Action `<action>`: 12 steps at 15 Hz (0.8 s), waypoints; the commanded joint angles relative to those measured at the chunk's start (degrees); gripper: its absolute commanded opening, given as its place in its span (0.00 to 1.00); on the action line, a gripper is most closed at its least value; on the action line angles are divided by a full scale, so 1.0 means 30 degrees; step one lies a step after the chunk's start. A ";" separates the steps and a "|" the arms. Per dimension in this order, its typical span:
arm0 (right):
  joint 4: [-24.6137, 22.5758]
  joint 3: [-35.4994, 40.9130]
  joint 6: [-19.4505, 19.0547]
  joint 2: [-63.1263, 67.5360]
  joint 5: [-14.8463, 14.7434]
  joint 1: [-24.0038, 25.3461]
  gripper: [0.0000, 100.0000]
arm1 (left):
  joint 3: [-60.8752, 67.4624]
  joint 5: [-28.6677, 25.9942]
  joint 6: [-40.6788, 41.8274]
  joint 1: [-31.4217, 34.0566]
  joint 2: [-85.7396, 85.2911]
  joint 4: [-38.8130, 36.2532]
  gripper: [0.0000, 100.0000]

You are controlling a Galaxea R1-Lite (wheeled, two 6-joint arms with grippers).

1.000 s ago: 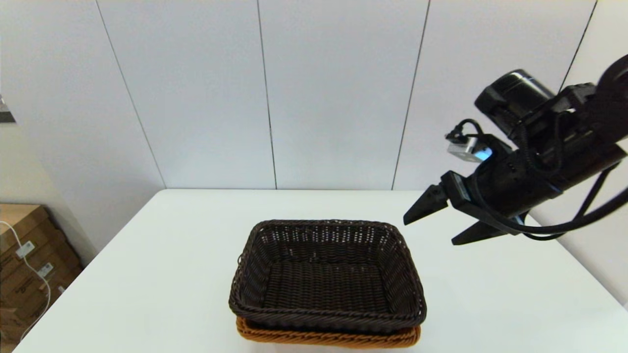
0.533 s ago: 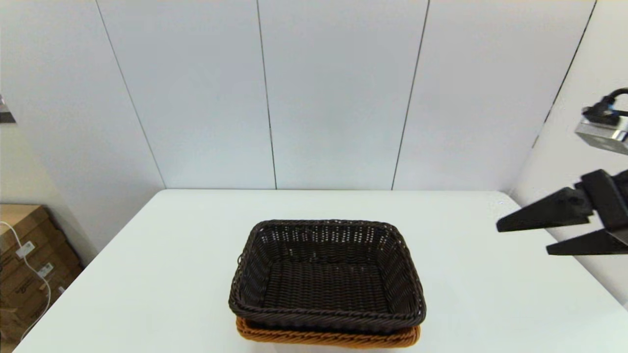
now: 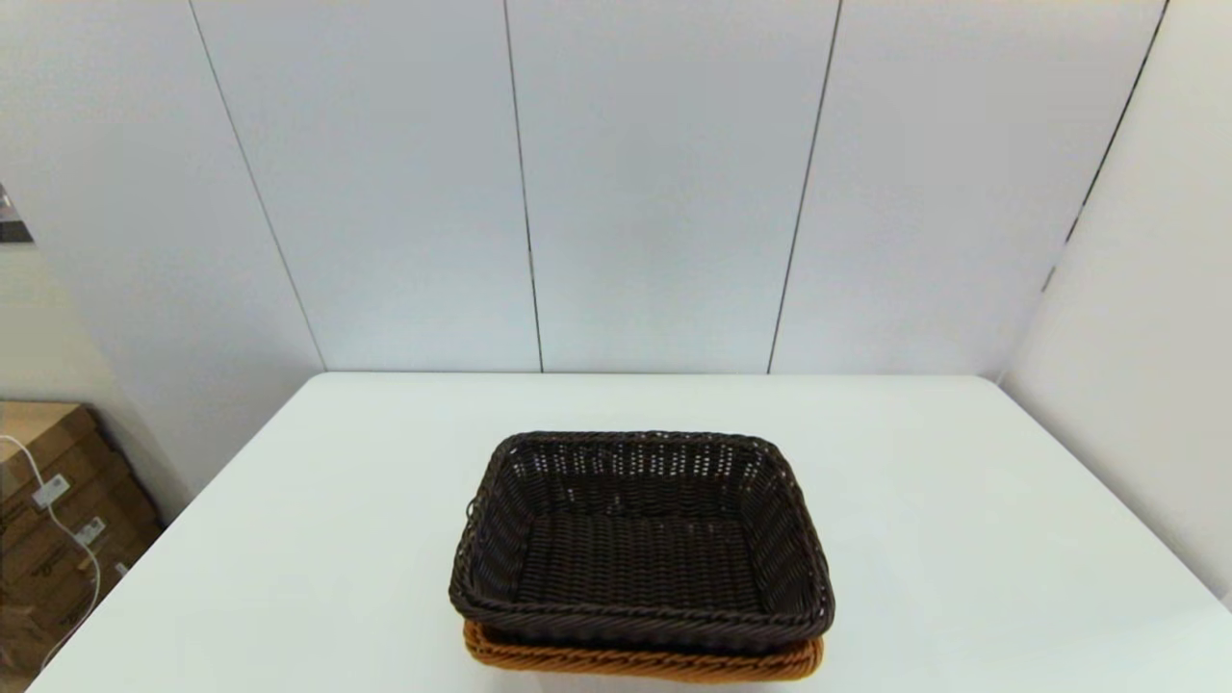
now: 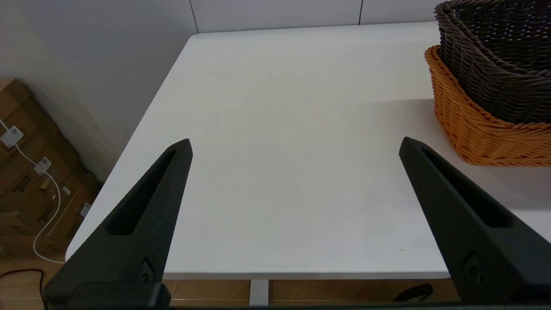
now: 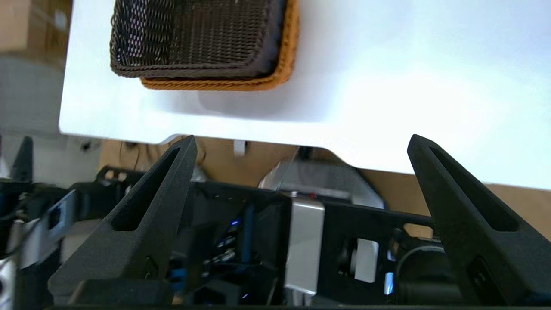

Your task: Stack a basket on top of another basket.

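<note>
Right hand [image 5: 301, 142] has left the head view's right edge, fingers spread and empty; left hand [image 4: 295, 144] likewise spread, empty. Dark brown basket [image 3: 640, 539] sits nested on orange-tan basket [image 3: 640, 662], lower centre of white counter [image 3: 962, 539].

A white rectangular worktop [image 3: 337, 539] stands against pale grey panelled walls [image 3: 654, 192] split by thin dark vertical seams. At nine o'clock, brown cardboard boxes [image 3: 48, 520] with a white cable [image 3: 72, 539] sit low beside it.

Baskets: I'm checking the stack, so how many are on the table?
2. The dark brown basket sits nested on the orange basket, near the table's front edge. Nothing suggests another hidden one.
</note>
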 commanded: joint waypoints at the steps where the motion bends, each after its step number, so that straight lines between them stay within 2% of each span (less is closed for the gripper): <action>1: 0.0619 0.2342 0.0045 -0.5763 -0.1054 -0.1687 1.00 | -0.0002 0.0013 0.0010 0.0000 0.0024 0.0016 1.00; 4: 0.0648 0.3544 0.0133 -0.7550 -0.1025 -0.1833 1.00 | -0.0002 0.0013 0.0010 0.0000 0.0024 0.0016 1.00; 9: 0.0619 0.5038 -0.0043 -0.9835 -0.0937 -0.3269 1.00 | -0.0002 0.0013 0.0010 0.0000 0.0024 0.0016 1.00; 12: 0.0531 0.6268 -0.1244 -1.1915 -0.0937 -0.4031 1.00 | -0.0002 0.0013 0.0010 0.0000 0.0024 0.0016 1.00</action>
